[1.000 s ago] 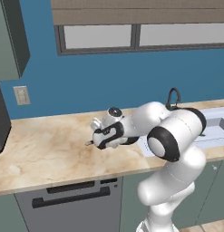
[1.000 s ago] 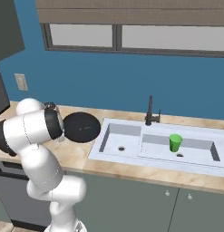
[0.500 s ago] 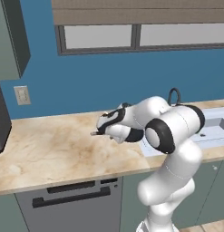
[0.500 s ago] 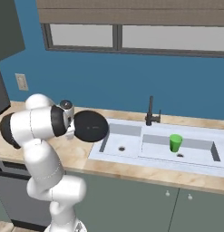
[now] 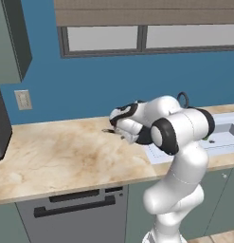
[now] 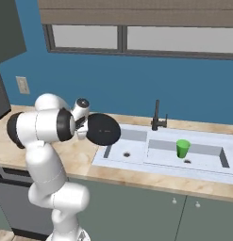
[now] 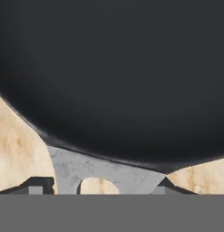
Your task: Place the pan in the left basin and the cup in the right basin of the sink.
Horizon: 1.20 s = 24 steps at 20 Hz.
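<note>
Beside the sink (image 6: 137,162), the tool (image 6: 85,123) seemingly pinches the pan (image 6: 103,129); cup (image 6: 183,148) beyond.

White arm (image 5: 180,137) bent low, jaws spread wide

The pan (image 7: 113,77) overruns the hand view's edges, its handle showing between the pincer's tips

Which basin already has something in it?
The right basin, the wider rectangular one: the green cup stands upright in it. The narrower left basin shows just its drain.
</note>
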### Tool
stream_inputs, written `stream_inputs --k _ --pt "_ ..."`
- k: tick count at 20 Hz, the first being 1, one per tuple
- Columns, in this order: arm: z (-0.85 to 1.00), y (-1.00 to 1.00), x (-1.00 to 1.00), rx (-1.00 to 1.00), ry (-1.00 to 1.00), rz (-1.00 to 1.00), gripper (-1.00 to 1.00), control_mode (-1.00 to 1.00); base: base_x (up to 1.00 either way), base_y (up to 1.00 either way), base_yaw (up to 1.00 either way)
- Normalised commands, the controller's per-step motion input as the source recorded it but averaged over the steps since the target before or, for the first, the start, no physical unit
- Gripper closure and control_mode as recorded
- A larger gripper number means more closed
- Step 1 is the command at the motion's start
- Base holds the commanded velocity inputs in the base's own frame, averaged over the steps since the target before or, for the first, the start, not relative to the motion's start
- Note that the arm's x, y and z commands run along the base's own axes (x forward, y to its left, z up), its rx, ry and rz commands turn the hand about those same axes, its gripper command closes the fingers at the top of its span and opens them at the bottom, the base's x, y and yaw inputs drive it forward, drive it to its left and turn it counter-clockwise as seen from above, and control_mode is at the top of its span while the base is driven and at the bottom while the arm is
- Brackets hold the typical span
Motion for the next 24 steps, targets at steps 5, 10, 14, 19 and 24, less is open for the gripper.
stream_inputs --k 5,10,14,19,24 --pt "0.0 -0.43 0.15 0.17 0.05 -0.01 1.0 -1.0 0.0 0.0 0.0" --pt "0.0 -0.35 0.05 0.2 0.05 0.0 1.0 -1.0 0.0 0.0 0.0" --pt "0.0 -0.17 -0.26 0.17 0.01 -0.03 1.0 -1.0 0.0 0.0 0.0" --pt "0.0 -0.06 -0.57 0.08 0.0 -0.04 1.0 -1.0 0.0 0.0 0.0" --pt "0.0 -0.11 -0.18 0.06 0.0 -0.03 1.0 -1.0 0.0 0.0 0.0"
